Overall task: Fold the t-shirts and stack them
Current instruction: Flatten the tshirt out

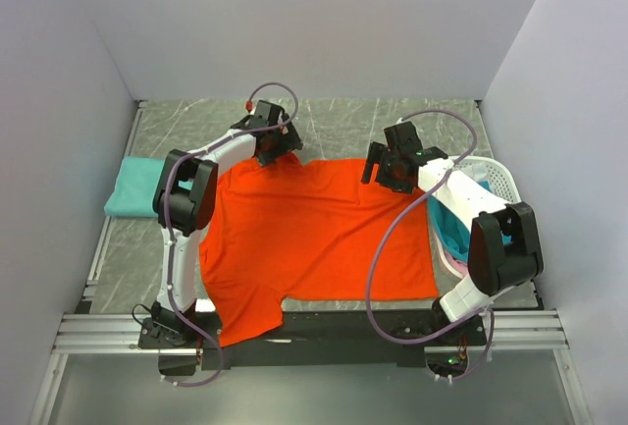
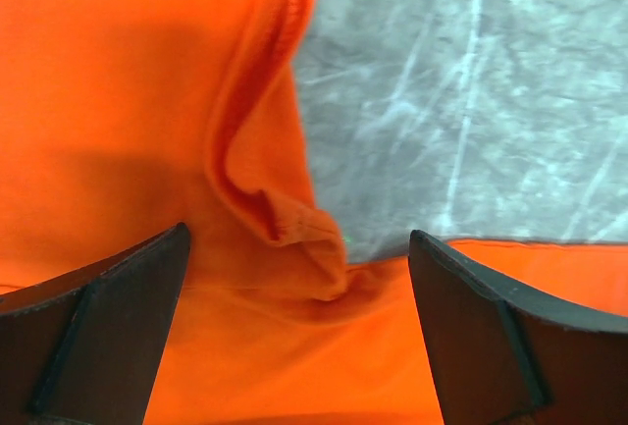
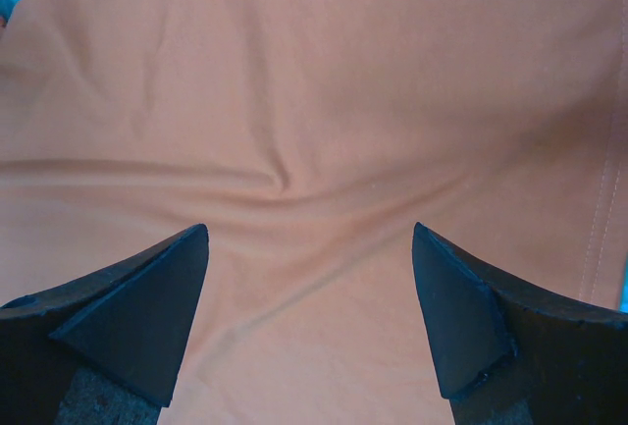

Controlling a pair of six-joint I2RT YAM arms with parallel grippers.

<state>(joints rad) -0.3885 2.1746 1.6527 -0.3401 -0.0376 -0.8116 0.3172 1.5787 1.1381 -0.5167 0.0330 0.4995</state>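
Orange-red t-shirt [image 1: 314, 234], flat on worktop [image 1: 343, 121]: left hand [image 1: 272, 155] over its far-left corner, right hand [image 1: 385, 180] over its far-right edge, both spread, gripping nothing.

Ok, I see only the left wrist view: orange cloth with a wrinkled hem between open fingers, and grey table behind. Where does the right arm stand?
Observer: The right fingers are open above the far edge of the orange t-shirt, right of its middle, and hold nothing.
Operator: Is any shirt already folded?
Observer: Yes, a folded teal t-shirt lies on the table, left of the orange one.
Operator: And are more shirts waiting?
Observer: A white basket at the right holds teal and pink cloth.
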